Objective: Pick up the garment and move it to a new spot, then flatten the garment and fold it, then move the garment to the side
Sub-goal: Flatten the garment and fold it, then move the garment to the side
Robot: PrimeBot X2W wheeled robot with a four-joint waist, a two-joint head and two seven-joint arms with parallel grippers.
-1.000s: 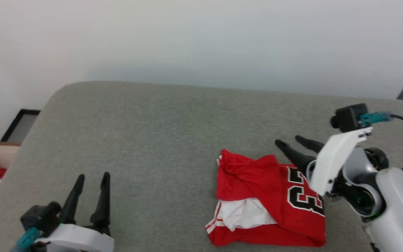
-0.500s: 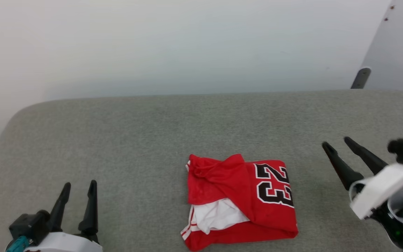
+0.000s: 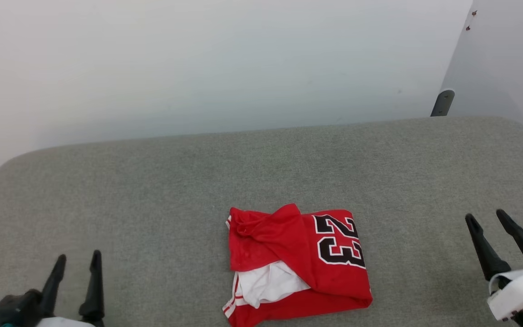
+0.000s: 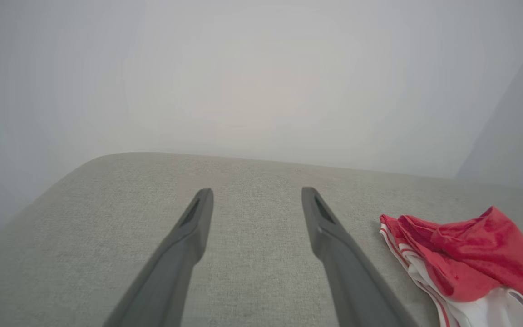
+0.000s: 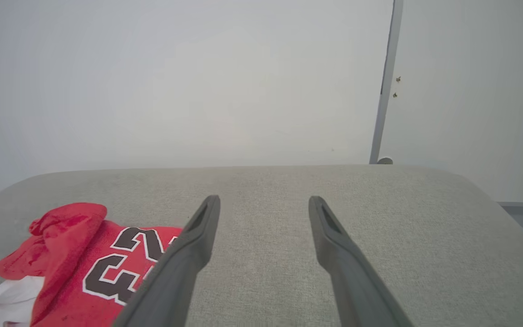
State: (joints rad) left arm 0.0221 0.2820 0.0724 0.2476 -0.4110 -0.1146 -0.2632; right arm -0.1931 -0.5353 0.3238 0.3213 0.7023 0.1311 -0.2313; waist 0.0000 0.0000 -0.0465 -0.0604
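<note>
The garment (image 3: 295,265) lies folded in a rough square near the front middle of the grey cushioned surface (image 3: 152,190), red with a black "23" and a white sleeve showing at its lower left. My left gripper (image 3: 78,258) stands open at the lower left, well apart from it, nothing between its fingers. At the lower right my right gripper (image 3: 486,216) is open too, clear of the cloth. The left wrist view has the garment (image 4: 470,263) to the right of the open gripper (image 4: 257,193). In the right wrist view the garment (image 5: 84,259) lies left of the open gripper (image 5: 263,200).
A pale wall (image 3: 198,68) rises behind the surface. A door edge with a dark fitting (image 3: 443,103) stands at the back right. The surface's rounded corners fall away at far left and far right.
The head camera has swung right and the basket has left view. My right gripper has drawn back from the garment's right edge to the lower right. The garment lies unmoved.
</note>
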